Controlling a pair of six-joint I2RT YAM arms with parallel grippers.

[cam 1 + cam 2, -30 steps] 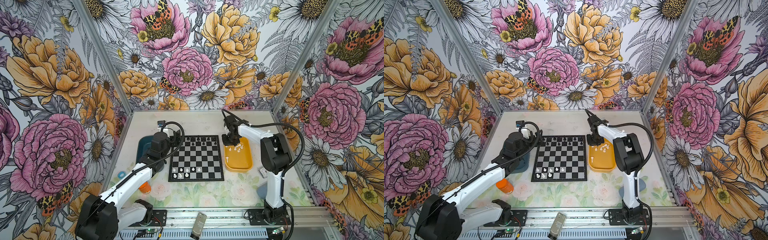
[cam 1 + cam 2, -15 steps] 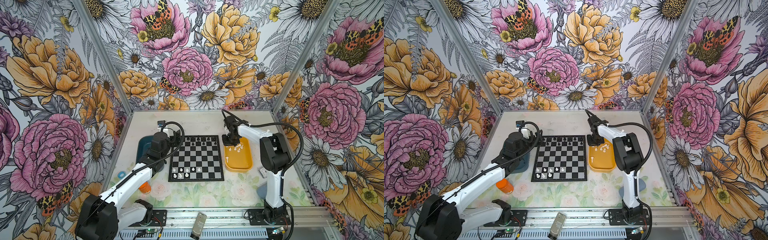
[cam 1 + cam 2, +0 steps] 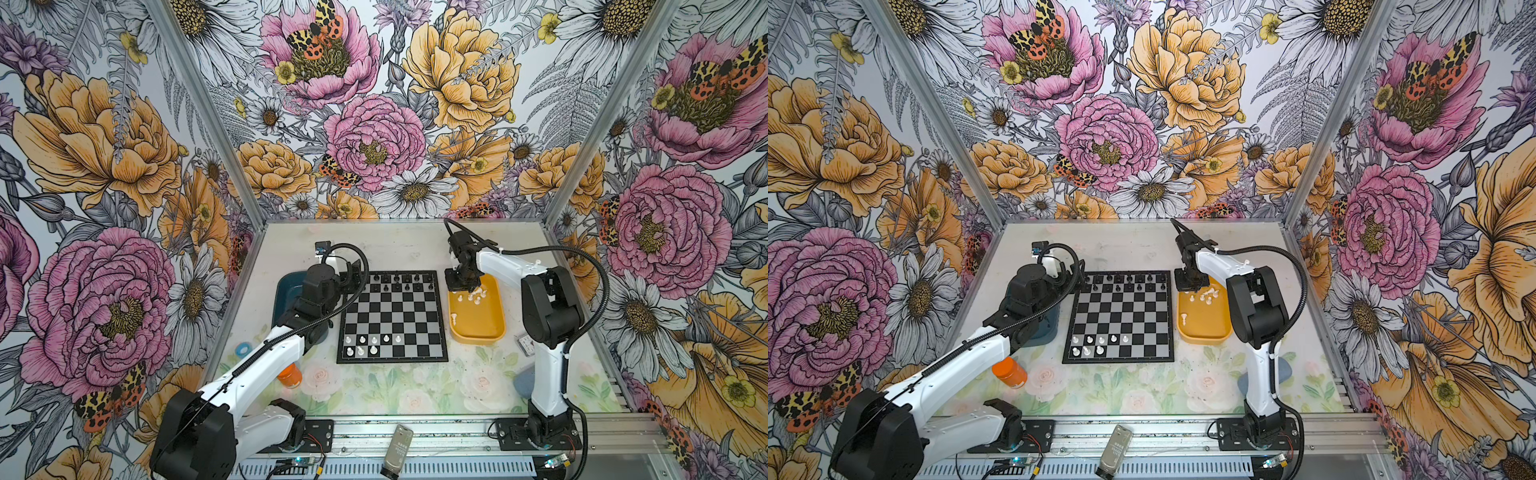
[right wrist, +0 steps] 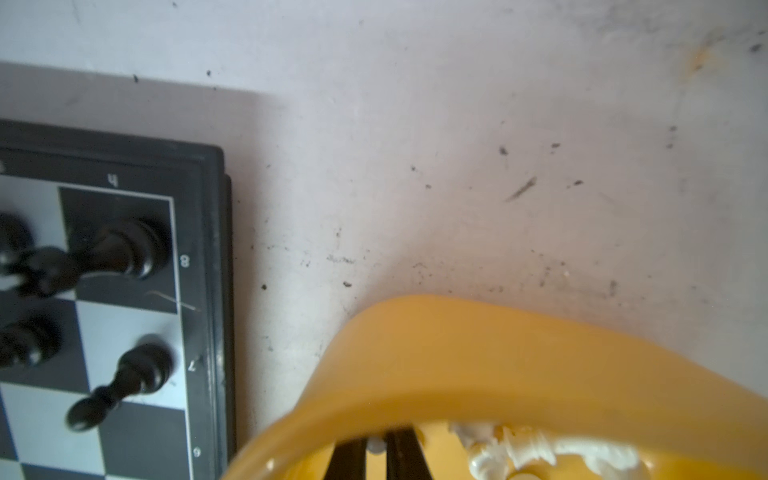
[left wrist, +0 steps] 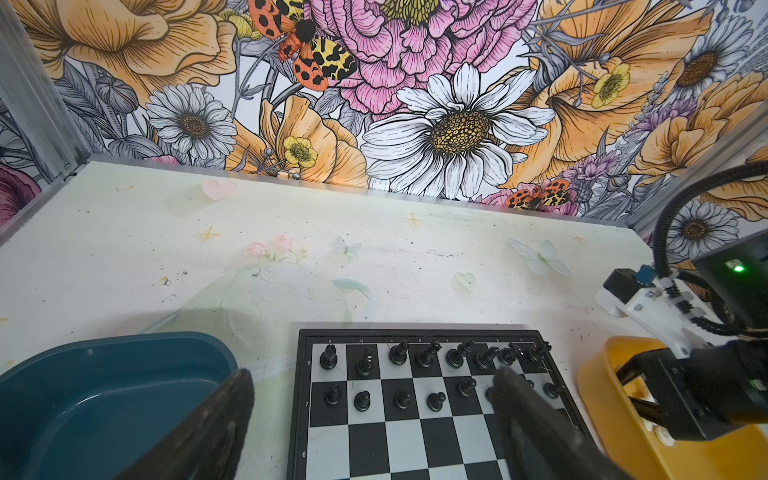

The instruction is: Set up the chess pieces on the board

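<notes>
The board (image 3: 392,316) lies mid-table, with several white chess pieces (image 3: 365,345) on its near left squares and black pieces (image 3: 405,280) along the far rows. More white pieces (image 3: 476,296) lie in the yellow tray (image 3: 478,334) to its right. My right gripper (image 4: 376,451) reaches down into the tray's far end, shut on a small white piece (image 4: 376,445) whose rounded top shows between the fingers. My left gripper (image 5: 374,378) hangs open and empty above the board's far left corner, beside the blue tray (image 5: 104,395).
An orange bottle (image 3: 289,375) and a blue ring (image 3: 241,349) sit near the left arm. A grey-blue object (image 3: 523,384) and a small card (image 3: 527,344) lie by the right arm's base. Walls close in the back and both sides.
The right gripper's jaws have closed on a white piece inside the yellow tray. Both arms stay where they were, and the left gripper stays open.
</notes>
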